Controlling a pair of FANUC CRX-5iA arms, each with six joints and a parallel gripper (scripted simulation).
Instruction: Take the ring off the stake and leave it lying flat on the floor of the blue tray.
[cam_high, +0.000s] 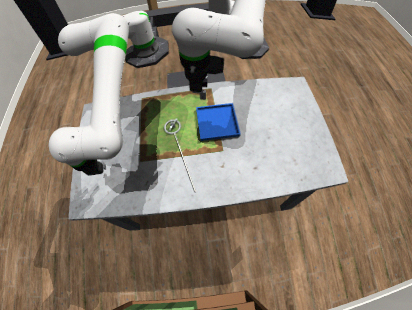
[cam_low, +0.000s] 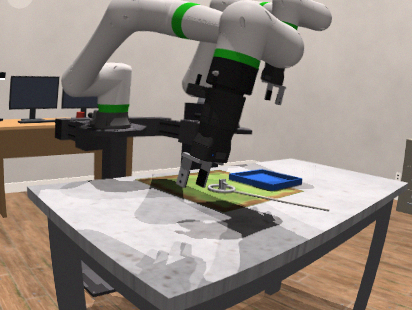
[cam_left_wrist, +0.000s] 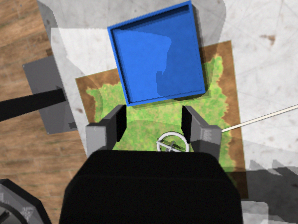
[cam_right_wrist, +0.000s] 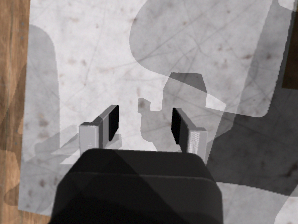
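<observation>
Item, one ring (cam_high: 165, 129) (cam_low: 221, 192), pale grey: around the short stake (cam_high: 173, 124) (cam_low: 223, 184) (cam_left_wrist: 173, 148), low on the green and brown mat (cam_high: 155, 110) (cam_low: 240, 201) (cam_left_wrist: 145, 131). Item, one thin pale rod (cam_high: 185, 162) (cam_low: 280, 200) (cam_left_wrist: 260, 118): running outward from beside the ring, past the mat's border and over the table (cam_high: 285, 130) (cam_low: 350, 185) (cam_left_wrist: 260, 50) (cam_right_wrist: 90, 60). Whether the rod is joined to the ring, we cannot tell. Item, one blue tray (cam_high: 218, 122) (cam_low: 266, 178) (cam_left_wrist: 155, 55), square, low-walled: near the ring but apart from it, partly over the mat's edge and partly over the bare tabletop; we find the ring outside it. Item, left gripper (cam_high: 202, 94) (cam_low: 275, 95) (cam_left_wrist: 154, 120): fingers wide open, nothing between them, raised well above the table near its rear edge. Item, right gripper (cam_low: 192, 177) (cam_right_wrist: 145, 120): fingers likewise wide open and holding nothing, tilted above the table; its own wrist view gives us stone-grey tabletop and shadows, with wooden floor (cam_high: 310, 230) (cam_right_wrist: 10, 75) along one side. Item, background: dark monitors (cam_low: 34, 92) on a wooden desk (cam_low: 50, 139).
</observation>
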